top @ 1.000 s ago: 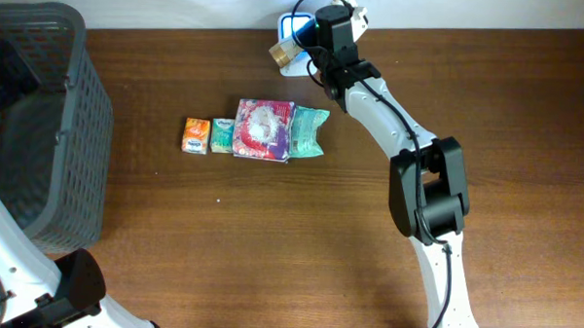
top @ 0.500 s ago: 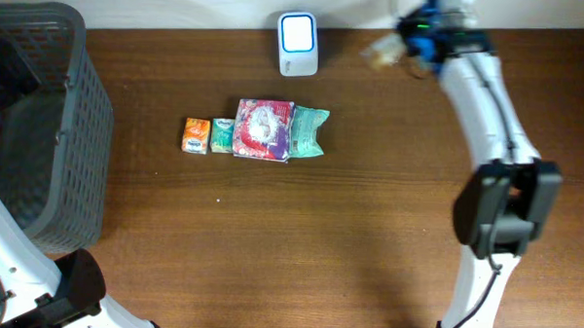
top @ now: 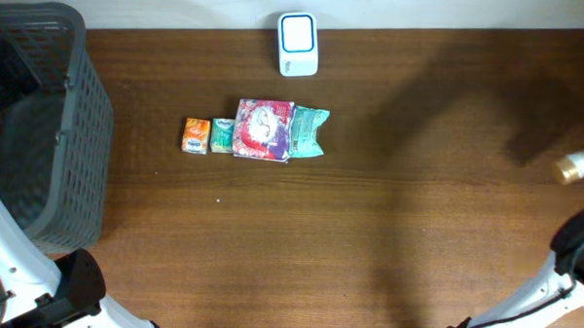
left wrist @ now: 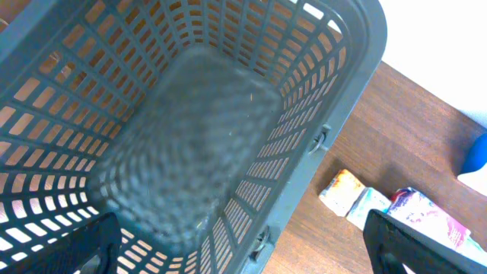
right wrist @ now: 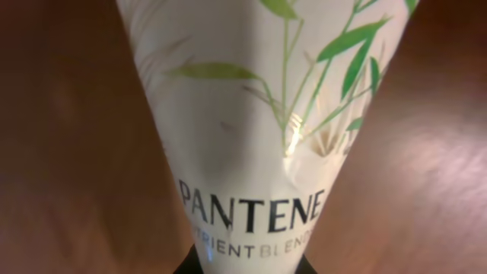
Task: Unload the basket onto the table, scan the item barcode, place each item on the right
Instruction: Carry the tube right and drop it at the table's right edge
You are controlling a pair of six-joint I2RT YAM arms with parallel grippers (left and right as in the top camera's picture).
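Note:
A white Pantene bottle (right wrist: 251, 114) printed with green leaves fills the right wrist view, and my right gripper (right wrist: 249, 263) is shut on its lower end. From overhead only its gold cap (top: 575, 166) shows, at the table's far right edge. The white barcode scanner (top: 298, 43) with a blue window stands at the back centre, far from the bottle. My left gripper (left wrist: 243, 251) hangs open over the grey basket (left wrist: 228, 137), holding nothing.
A row of packets lies mid-table: an orange one (top: 196, 135), a small green one (top: 222, 135), a red-and-white pack (top: 263, 130) and a teal one (top: 310, 132). The grey basket (top: 73, 147) takes up the left edge.
My right arm has swung the bottle from the scanner at the back, rightward and forward, to the far right edge. The left arm and the packets have not moved.

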